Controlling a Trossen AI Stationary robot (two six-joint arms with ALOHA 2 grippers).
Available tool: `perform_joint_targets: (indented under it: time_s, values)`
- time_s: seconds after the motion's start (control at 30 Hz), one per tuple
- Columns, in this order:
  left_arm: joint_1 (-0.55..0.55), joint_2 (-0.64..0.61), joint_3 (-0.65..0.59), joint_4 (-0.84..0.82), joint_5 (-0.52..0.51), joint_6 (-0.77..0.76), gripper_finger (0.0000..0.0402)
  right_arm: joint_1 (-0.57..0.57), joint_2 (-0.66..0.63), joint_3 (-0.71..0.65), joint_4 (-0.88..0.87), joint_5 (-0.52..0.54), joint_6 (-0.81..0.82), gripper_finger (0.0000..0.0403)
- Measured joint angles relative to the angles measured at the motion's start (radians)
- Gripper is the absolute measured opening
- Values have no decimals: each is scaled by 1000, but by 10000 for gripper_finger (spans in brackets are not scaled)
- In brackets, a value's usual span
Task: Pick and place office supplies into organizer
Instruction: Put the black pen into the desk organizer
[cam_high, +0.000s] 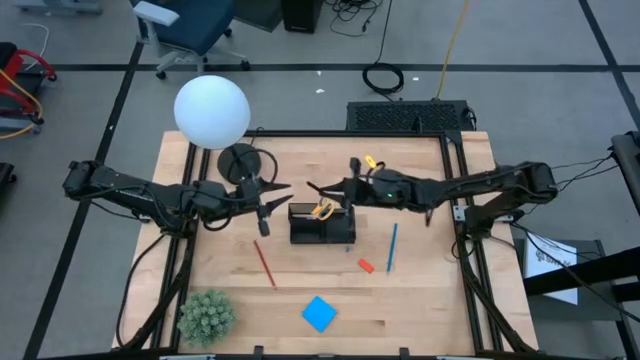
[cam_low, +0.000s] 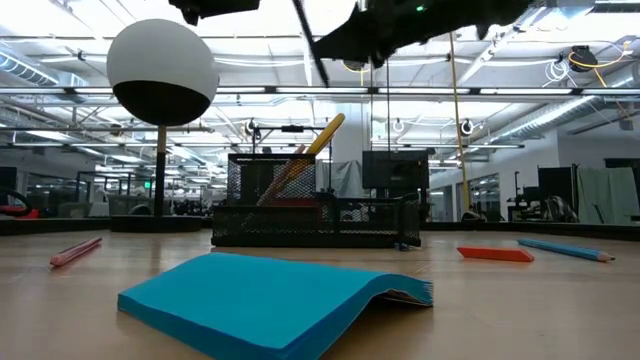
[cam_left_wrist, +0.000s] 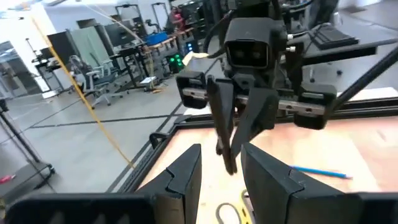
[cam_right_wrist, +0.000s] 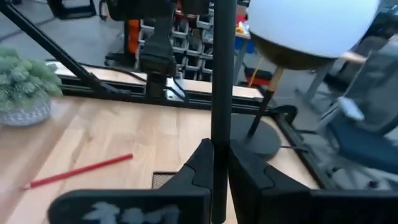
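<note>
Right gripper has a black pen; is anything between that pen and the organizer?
Nothing visible blocks it. The right gripper, shut on the black pen, hangs above the organizer. The yellow-handled scissors already stand inside, and the left gripper hovers close by.

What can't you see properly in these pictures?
- Inside of the black mesh organizer: in the low view its walls hide the compartments, and the blue square note pad covers part of the table in front.
- Yellow-handled scissors: too small from above to tell how they sit.
- Thin black pen: the right gripper is shut on it, and both ends run off the right wrist view.
</note>
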Motion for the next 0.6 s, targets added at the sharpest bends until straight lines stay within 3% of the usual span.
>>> perform_joint_targets:
  time_s: [0.33, 0.6]
  values:
    - [3, 44, 0, 132, 156, -48, 120, 83, -106, -179, 361, 5, -80, 15]
    - [12, 145, 0, 342, 238, 1, 120, 85, -93, -185, 393, -29, -77, 15]
